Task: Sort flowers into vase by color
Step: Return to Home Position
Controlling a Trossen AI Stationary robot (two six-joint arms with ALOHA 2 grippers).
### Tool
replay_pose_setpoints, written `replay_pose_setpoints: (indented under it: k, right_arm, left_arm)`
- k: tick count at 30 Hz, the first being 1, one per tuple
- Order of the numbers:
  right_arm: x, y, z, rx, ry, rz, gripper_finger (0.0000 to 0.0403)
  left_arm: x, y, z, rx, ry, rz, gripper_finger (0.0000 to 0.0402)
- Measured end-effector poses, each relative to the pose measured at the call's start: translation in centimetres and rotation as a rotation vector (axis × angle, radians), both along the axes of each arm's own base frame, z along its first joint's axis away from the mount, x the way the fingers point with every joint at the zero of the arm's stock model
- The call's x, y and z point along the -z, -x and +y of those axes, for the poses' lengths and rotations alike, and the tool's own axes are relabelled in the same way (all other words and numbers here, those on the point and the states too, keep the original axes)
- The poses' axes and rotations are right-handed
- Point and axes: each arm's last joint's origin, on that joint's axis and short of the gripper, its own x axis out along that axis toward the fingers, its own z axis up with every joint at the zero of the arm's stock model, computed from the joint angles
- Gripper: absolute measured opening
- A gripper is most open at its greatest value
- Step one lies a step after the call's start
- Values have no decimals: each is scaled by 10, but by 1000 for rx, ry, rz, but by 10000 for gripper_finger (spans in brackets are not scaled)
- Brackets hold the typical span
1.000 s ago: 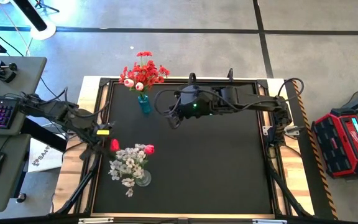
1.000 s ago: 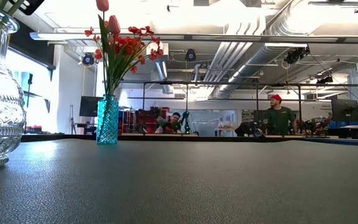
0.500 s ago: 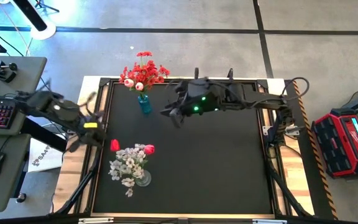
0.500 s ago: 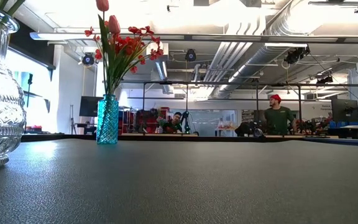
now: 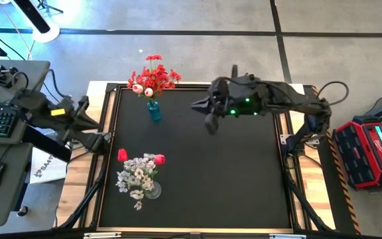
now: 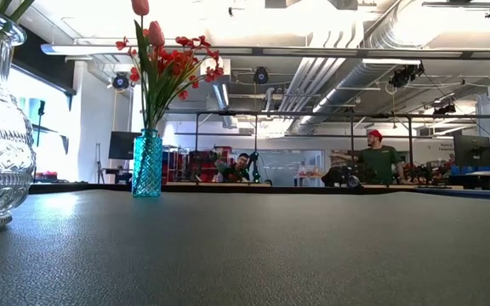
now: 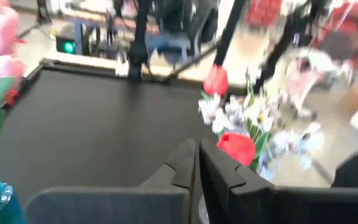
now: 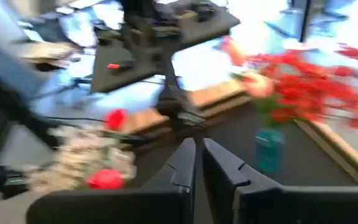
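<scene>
Two vases are crowding the black mat's point(image 5: 231, 179) left side: a blue vase point(image 5: 154, 111) of red flowers point(image 5: 152, 79) at the far edge, a clear vase point(image 5: 152, 191) of white sprays point(image 5: 132, 179) nearer the front. The right gripper point(image 5: 207, 121) is hanging over the far middle; the mat's centre and right are lying open.

The left gripper point(image 7: 197, 149) is closed, fingers side by side, holding nothing. The left arm point(image 5: 45, 109) is folded behind it. The right gripper point(image 8: 197, 149) is likewise closed and empty. The right arm point(image 5: 280, 98) extends behind it.
</scene>
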Motion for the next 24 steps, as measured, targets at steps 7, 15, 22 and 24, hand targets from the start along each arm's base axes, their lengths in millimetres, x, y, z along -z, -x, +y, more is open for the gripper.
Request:
replay_pose_setpoints:
  k: [7, 15, 22, 24]
  right_arm:
    - [20, 6, 15, 158, 69, 132, 4]
    - [70, -1, 39, 115, 25, -55, 0]
    - [110, 31, 46, 71, 142, -150, 0]
    - [132, 38, 44, 122, 172, -75, 0]
  left_arm:
    - [27, -1, 0, -18, 22, -53, 2]
    - [42, -19, -6, -6, -97, -57, 1]
    - [42, -19, -4, -56, -213, -83, 0]
    - [43, -21, -4, -85, -221, -75, 0]
